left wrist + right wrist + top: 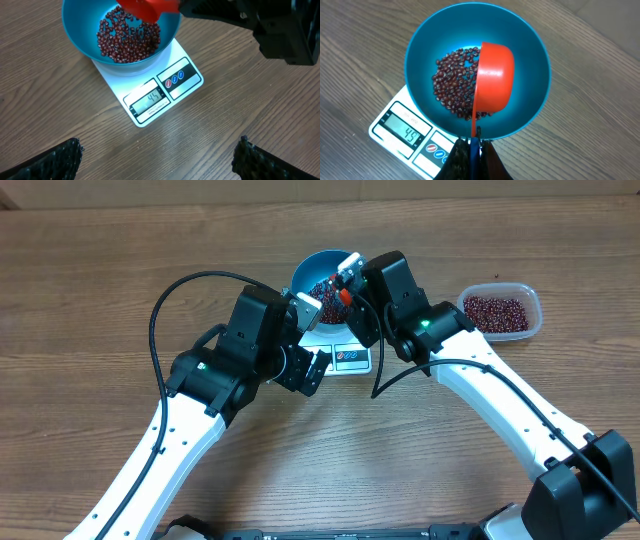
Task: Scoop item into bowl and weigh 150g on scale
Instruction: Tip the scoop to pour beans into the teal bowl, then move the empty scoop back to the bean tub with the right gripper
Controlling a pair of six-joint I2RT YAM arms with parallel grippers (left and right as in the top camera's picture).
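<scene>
The teal-blue bowl (425, 50) stands on the white scale (405, 130), whose display reads 45. Dark red-brown beans, the item (452, 85), lie in a heap on the bowl's bottom. My right gripper (476, 145) is shut on the thin handle of an orange-red scoop (495, 75), which hangs tipped on its side over the beans inside the bowl. Overhead, the right gripper (352, 280) sits at the bowl's (305, 270) right rim. My left gripper (310, 370) hovers open at the left side of the scale (350, 358), its fingertips (65, 155) far apart and empty.
A small clear plastic tub (500, 312) holding more beans stands on the table to the right of the scale. Both white arms reach in from the near edge and meet close together around the scale.
</scene>
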